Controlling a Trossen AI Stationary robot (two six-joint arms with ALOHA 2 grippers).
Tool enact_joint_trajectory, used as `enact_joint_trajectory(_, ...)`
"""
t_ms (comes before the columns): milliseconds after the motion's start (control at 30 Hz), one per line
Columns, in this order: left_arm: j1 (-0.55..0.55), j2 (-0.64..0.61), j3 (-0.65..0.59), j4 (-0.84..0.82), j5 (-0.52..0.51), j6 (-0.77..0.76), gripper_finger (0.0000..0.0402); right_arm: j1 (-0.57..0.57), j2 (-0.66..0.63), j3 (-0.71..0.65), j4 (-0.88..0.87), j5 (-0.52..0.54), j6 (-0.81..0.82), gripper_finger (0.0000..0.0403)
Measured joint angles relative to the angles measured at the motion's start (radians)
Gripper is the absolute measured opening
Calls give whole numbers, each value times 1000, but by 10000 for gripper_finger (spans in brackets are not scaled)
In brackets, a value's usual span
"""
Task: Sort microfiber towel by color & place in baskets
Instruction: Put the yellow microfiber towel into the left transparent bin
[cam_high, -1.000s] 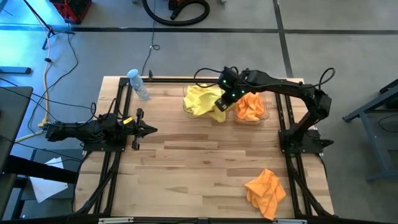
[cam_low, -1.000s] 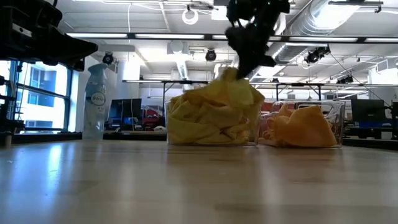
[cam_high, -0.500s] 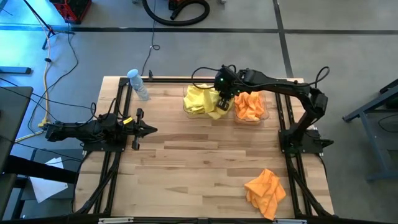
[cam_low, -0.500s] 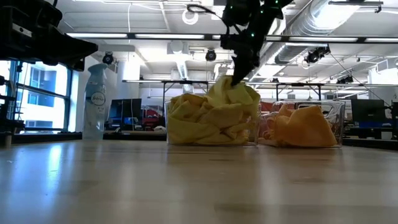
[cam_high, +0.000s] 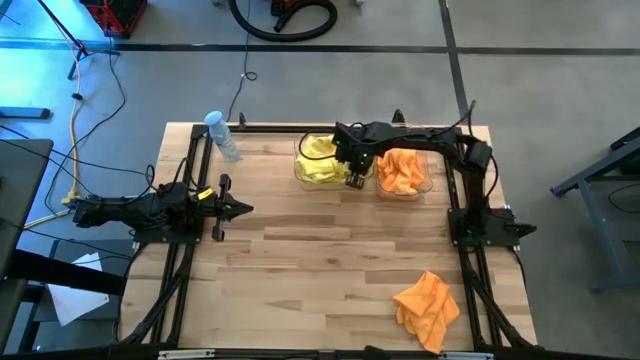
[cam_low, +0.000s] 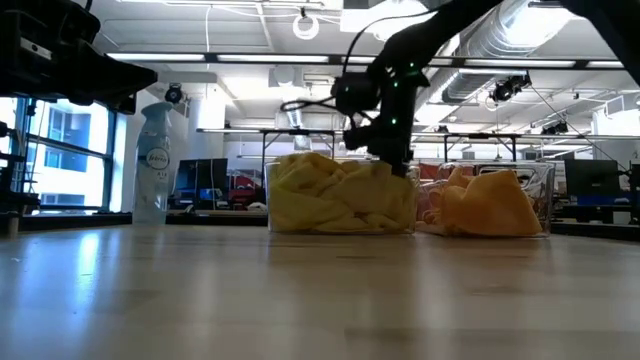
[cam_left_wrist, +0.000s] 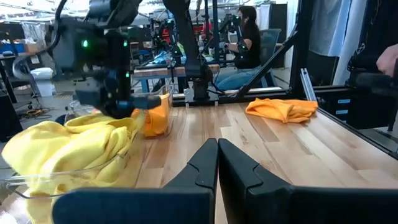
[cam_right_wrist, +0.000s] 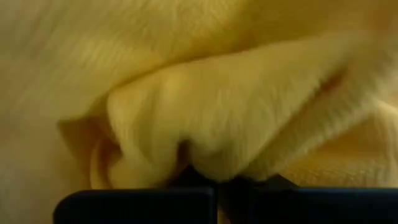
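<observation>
Two clear baskets stand side by side at the table's far edge. The left basket (cam_high: 299, 172) (cam_low: 275, 195) is full of rumpled yellow towels (cam_high: 318, 160) (cam_low: 335, 195) (cam_left_wrist: 68, 146). The right basket (cam_high: 429, 180) (cam_low: 548, 195) holds orange towels (cam_high: 402, 170) (cam_low: 490, 205). Another orange towel (cam_high: 428, 305) (cam_left_wrist: 280, 109) lies crumpled near the table's near right corner. My right gripper (cam_high: 351, 168) (cam_low: 398, 163) (cam_right_wrist: 214, 186) is down in the left basket, at its right end, shut on yellow cloth. My left gripper (cam_high: 245, 209) (cam_left_wrist: 217, 149) rests shut at the table's left side, touching nothing. My right gripper pinches a fold of a yellow towel (cam_right_wrist: 186, 124) between its two fingers, coming from above and pointing down. One layer or several, I cannot tell. The towel lies slack on the other yellow towels inside the left basket.
A clear spray bottle with a pale blue cap (cam_high: 222, 135) (cam_low: 152, 160) stands at the far left corner. Black frame rails (cam_high: 185, 270) run along the table's left and right sides. The bare wood (cam_high: 320, 270) lies between the baskets and the near edge.
My right gripper has come down into the left basket, staying shut on the yellow towel. The towel, which stood up high and hung over the basket's near right rim, has sunk onto the yellow pile inside.
</observation>
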Motion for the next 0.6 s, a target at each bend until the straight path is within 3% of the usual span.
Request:
enact_joint_trajectory(367,0,0,0,0,0,0,0,-2,27,14,-28,15,44,3)
enact_joint_trajectory(600,0,0,0,0,0,0,0,-2,15,165,-169,2,129,62)
